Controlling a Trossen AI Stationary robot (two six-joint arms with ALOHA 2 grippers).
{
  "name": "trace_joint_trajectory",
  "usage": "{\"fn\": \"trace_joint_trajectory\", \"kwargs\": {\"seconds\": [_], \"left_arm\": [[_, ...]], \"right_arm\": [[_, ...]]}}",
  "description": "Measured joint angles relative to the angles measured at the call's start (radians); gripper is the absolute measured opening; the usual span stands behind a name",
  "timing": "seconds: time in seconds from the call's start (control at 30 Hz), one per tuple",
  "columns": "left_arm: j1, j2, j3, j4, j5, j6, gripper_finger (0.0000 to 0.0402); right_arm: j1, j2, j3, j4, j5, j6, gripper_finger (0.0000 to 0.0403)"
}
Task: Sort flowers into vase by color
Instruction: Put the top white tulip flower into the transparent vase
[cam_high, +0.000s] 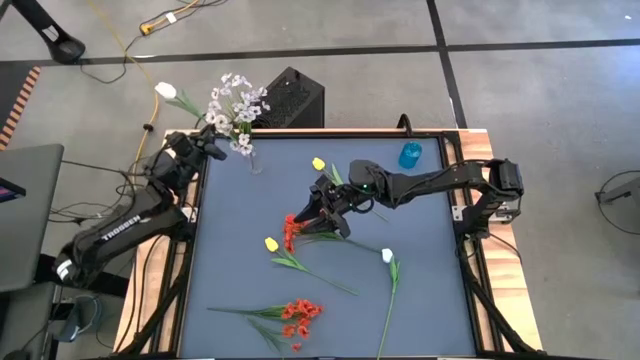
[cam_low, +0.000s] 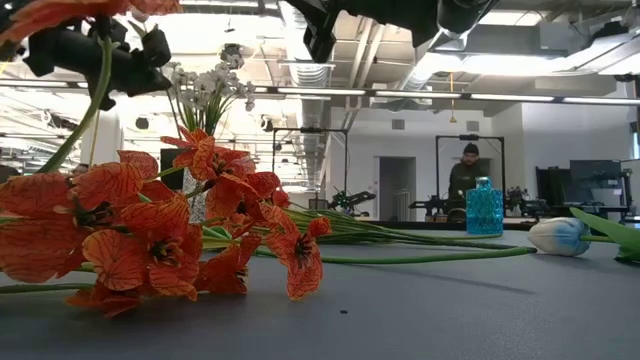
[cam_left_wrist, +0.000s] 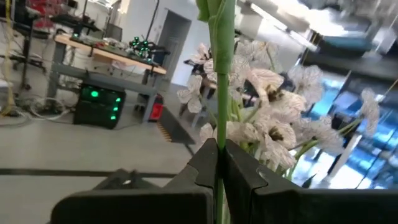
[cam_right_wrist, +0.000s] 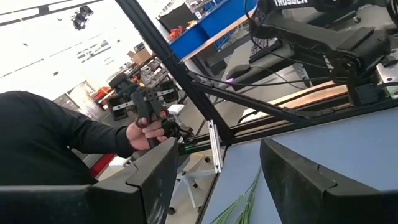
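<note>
My left gripper is at the table's far left corner, shut on a white tulip whose blossom sticks out past the table's far edge. Just beyond it, the lilac-white sprig stands with its stems in a small clear vase. My right gripper is open over the middle of the table, above a red flower lying flat; in the right wrist view its fingers stand apart over green stems. Two yellow tulips, a white tulip and two red clusters lie on the table. My left gripper pinches the white tulip's green stem between its two fingers, which lie across the stem. It comes in roughly level from the table's near left. The tulip is lifted clear, and its stem runs up past the fingers in front of the sprig's blooms.
A blue glass vase stands near the table's far edge, right of centre. A black box sits on the floor behind the table. In the right wrist view a person's hand holds a device beyond the table. The grey tabletop is bare along the right edge.
</note>
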Motion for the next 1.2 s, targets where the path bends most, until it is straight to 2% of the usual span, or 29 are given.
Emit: {"fn": "trace_joint_trajectory", "kwargs": {"seconds": [0.33, 0.7, 1.2], "left_arm": [[0.001, -0.007, -0.126, 0.175, -0.048, -0.091, 0.0000], [0.001, -0.003, -0.127, 0.242, -0.059, -0.101, 0.0000], [0.000, 0.092, -0.127, 0.293, -0.074, -0.120, 0.0000]], "right_arm": [[0.005, 0.000, 0.000, -0.012, 0.010, 0.006, 0.0255], [0.010, 0.000, 0.000, -0.014, 0.010, 0.009, 0.0255], [0.008, 0.000, 0.000, -0.014, 0.010, 0.009, 0.0255]]}}
